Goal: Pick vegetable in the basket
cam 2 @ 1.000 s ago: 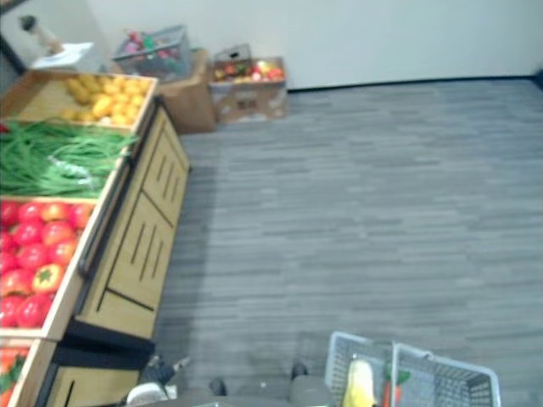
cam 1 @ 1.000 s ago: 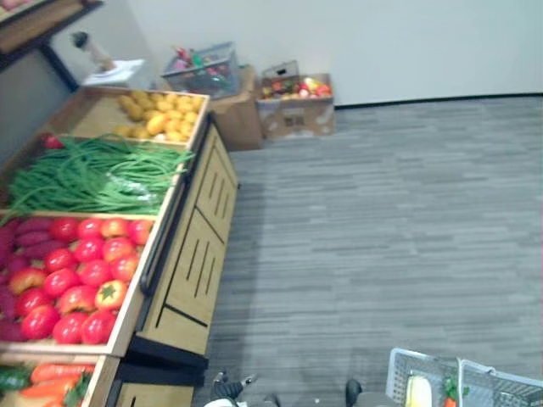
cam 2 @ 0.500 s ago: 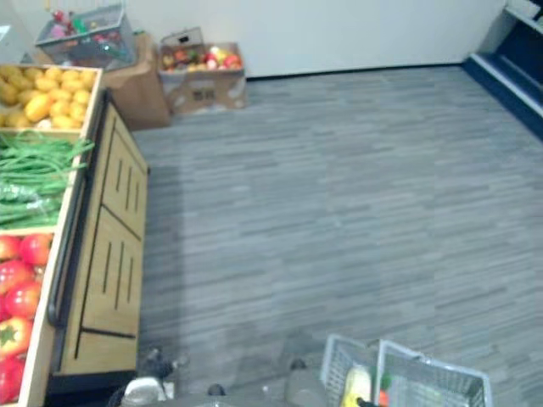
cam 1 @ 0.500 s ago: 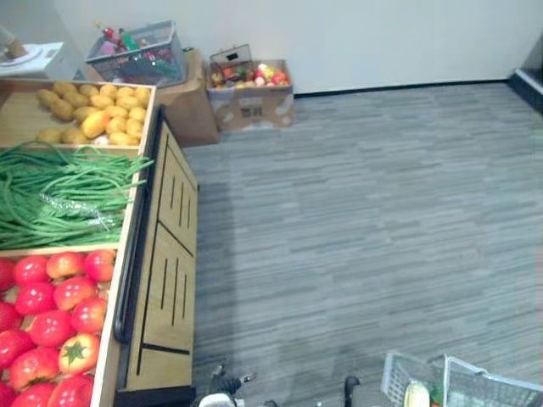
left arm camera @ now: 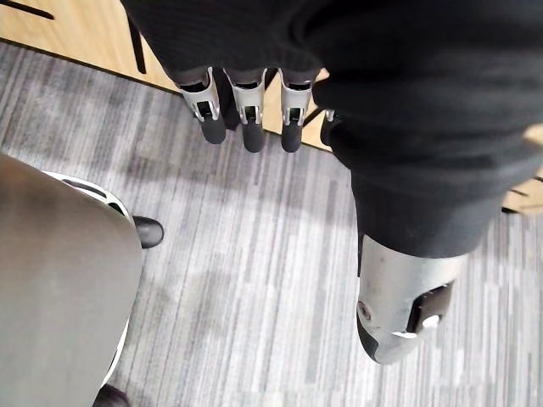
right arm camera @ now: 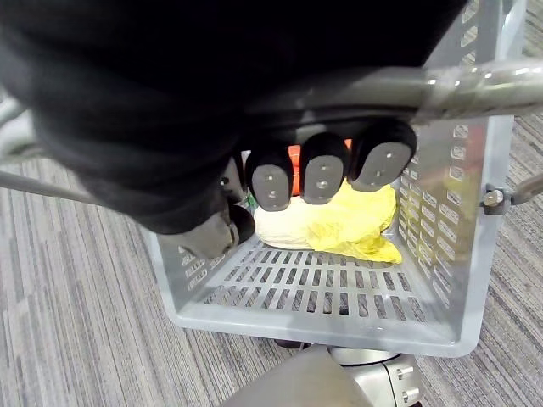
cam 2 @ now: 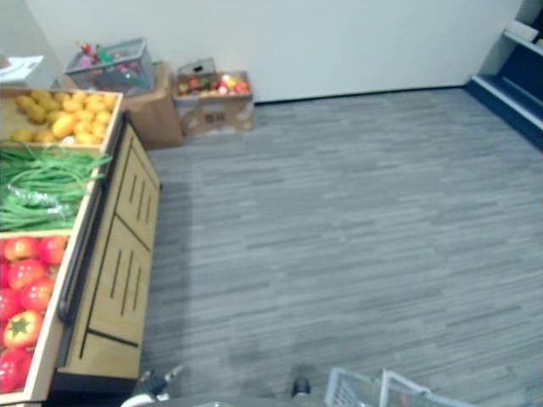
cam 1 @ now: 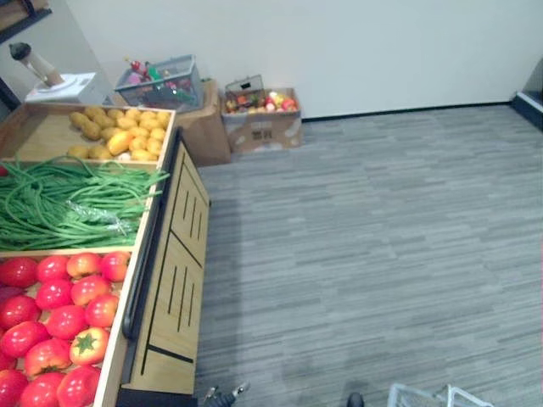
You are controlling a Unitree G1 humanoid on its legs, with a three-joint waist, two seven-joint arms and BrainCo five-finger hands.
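Since half a second ago our head camera has tipped up, so the whole scene sits lower: more of the white wall shows, and the basket (cam 1: 407,393) has dropped to the bottom edge, where we now see just its pale rim. Nothing on the stand itself has shifted.

Starting at the left, the wooden stand (cam 1: 174,288) holds three bins in a row: tomatoes (cam 1: 55,309) nearest us, green beans (cam 1: 72,203) in the middle, potatoes (cam 1: 119,136) farthest. Our left hand (left arm camera: 252,123) hangs over the grey floor (cam 1: 382,237) just beside the stand's wooden front. Its fingers are straight, set apart from the thumb, and it holds nothing.

Past the far end of the stand, against the wall, a wire crate (cam 1: 161,80) of mixed goods sits on a brown carton (cam 1: 206,127). Just beside that stands an open box of fruit (cam 1: 263,119). The middle and right of the floor are bare carpet.

At the lower right, our right hand (right arm camera: 325,176) is clamped on the basket's handle (right arm camera: 484,78), its fingers curled over the metal bar. Inside the basket a pale yellow vegetable (right arm camera: 339,225) lies on the slatted bottom. Something orange (right arm camera: 295,155) shows just behind our fingertips, and we cannot tell what it is.
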